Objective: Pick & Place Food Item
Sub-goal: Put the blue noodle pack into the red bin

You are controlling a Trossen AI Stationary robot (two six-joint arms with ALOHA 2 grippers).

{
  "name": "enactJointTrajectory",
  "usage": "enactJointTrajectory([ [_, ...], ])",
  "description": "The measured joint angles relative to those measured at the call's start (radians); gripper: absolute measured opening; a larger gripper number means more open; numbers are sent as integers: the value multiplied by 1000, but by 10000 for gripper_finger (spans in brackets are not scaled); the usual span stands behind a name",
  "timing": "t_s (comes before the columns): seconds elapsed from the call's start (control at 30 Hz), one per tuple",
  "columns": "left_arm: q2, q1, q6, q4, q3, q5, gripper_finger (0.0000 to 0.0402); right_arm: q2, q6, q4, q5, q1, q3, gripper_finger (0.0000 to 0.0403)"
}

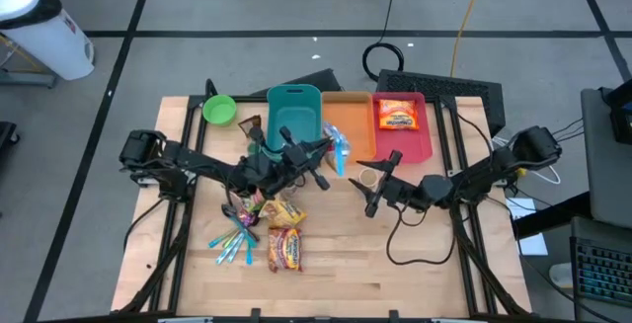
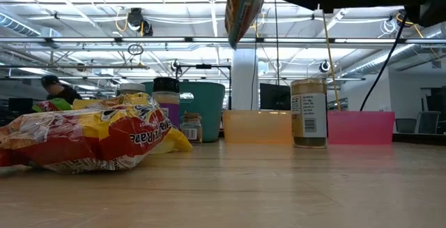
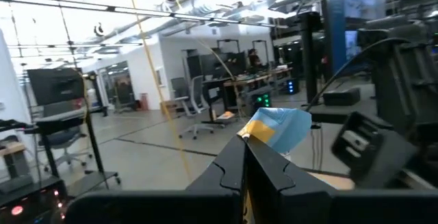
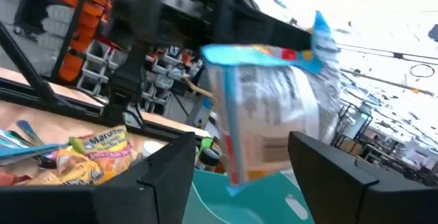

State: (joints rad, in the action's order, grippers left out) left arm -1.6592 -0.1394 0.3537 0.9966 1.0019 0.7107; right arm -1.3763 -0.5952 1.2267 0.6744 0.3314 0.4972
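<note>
My left gripper (image 1: pixel 322 155) is shut on a light blue and yellow snack packet (image 1: pixel 339 151), high above the seam between the teal bin (image 1: pixel 294 116) and the orange tray (image 1: pixel 351 116). In the low view the packet (image 2: pixel 244 5) hangs near the top of the picture, far above the table. My right gripper (image 1: pixel 381 181) is open and empty, level, facing the packet (image 4: pixel 274 114) from the table's right. A small jar (image 1: pixel 367 177) stands on the table close by its fingertips. My left gripper pinches one edge of the packet (image 3: pixel 254 133) between its two shut fingers (image 3: pixel 233 169). The fingers come about level from the table's left. The rest of the packet sticks out past the fingertips and hangs lifted clear of bin, trays and table.
A pink tray (image 1: pixel 427 140) holds an orange packet (image 1: pixel 398 116). A green bowl (image 1: pixel 219 109) stands far left. Yellow-red snack bags (image 1: pixel 282 232) and blue utensils (image 1: pixel 233 244) lie on the near left of the table. A keyboard (image 1: pixel 439 86) lies beyond the far edge.
</note>
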Motion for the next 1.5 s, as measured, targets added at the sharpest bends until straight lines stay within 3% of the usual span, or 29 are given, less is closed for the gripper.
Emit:
enactJointTrajectory([
  [0.23,0,19,-71,-8,0,-58,11,-13,11,-5,-102,-4,17,244],
  [0.43,0,22,-76,-31,0,-84,7,-13,-100,-3,-70,-7,37,250],
  [0.63,0,28,-84,-31,0,-84,4,-13,-52,-7,-127,-46,38,250],
  [0.93,0,53,-151,-65,0,-89,4,-13,-45,-53,-130,-97,55,249],
  [1.27,0,60,-191,-79,0,-222,8,-13,-45,-81,-129,-98,55,243],
  [1.5,0,61,-206,-82,0,-226,4,-13,-45,-62,-122,-98,55,220],
])
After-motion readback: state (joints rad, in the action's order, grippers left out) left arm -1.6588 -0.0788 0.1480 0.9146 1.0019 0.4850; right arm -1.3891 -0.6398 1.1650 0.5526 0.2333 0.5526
